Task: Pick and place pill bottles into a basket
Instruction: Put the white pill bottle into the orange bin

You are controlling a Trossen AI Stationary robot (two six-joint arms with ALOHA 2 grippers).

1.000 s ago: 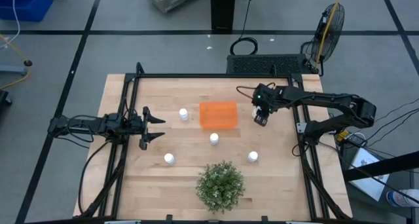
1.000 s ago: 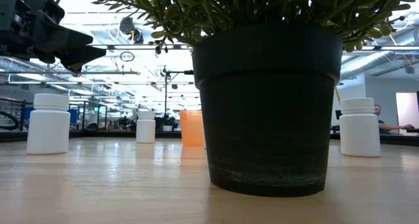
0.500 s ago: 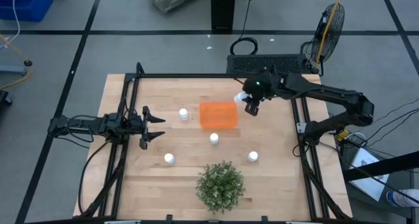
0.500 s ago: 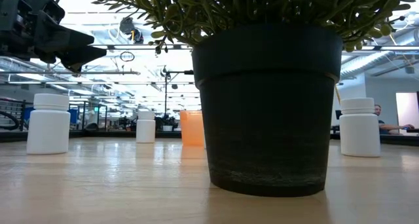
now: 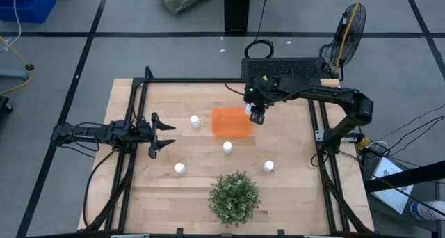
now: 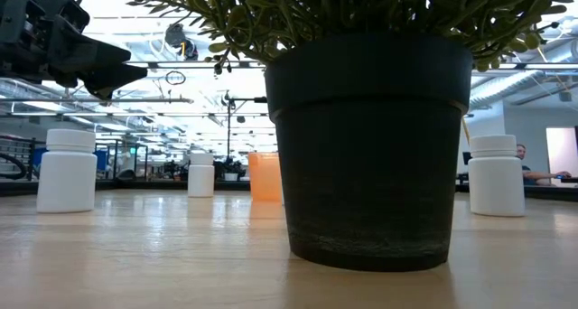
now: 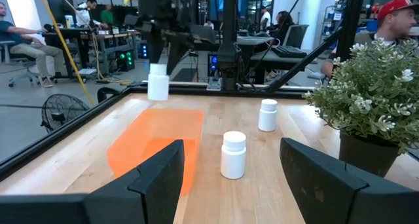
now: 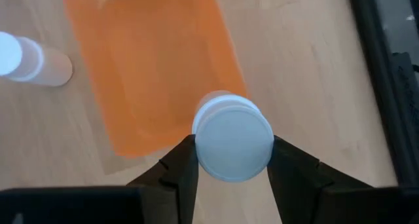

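As seen from above, L to R: left gripper (image 5: 169,135), table's 9 o'clock edge, jaws wide, holding nothing. Pill bottles on table: (image 5: 195,121), (image 5: 180,169), (image 5: 227,147), (image 5: 268,166). Basket (image 5: 231,122), centre, toward 12. Plant (image 5: 234,197) at 6. Right gripper (image 5: 255,114) clamps fifth bottle (image 8: 232,145), in air over basket's 3 o'clock rim.

The left hand (image 7: 229,178) shows two dark fingers (image 7: 157,178) spread apart, with nothing between them. Past them the orange basket (image 7: 154,142) lies on the wooden counter (image 7: 288,158). The right hand (image 7: 159,37) holds a white pill bottle (image 7: 158,82) up above the basket's far end. Two more bottles (image 7: 234,154) stand beside the basket, near a potted plant (image 7: 370,103). People sit at desks far behind.
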